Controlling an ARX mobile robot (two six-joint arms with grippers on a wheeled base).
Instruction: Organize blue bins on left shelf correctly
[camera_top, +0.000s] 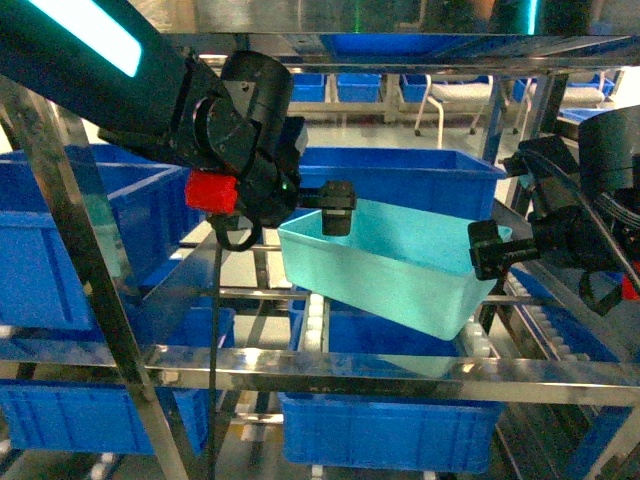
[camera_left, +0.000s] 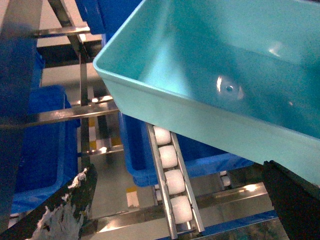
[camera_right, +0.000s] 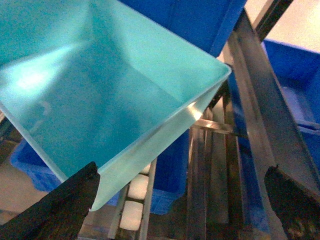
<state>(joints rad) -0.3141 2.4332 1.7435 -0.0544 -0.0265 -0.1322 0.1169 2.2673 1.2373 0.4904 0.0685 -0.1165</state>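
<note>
- Left gripper (camera_top: 338, 208) meets the rim of the pale bin (camera_top: 400, 262) at its left end; the fingers are open, not clamping it.
- Right gripper (camera_top: 490, 250) meets the bin's right rim; it is open too, not clamping.
- Both wrist views show fingertips wide apart at the frame corners.
- Bin is empty, tilted, resting between the arms inside the steel shelf (camera_top: 330, 368), above a roller track (camera_left: 172, 185).
- Dark blue crates (camera_top: 400, 178) sit behind, below and to the left.
</note>
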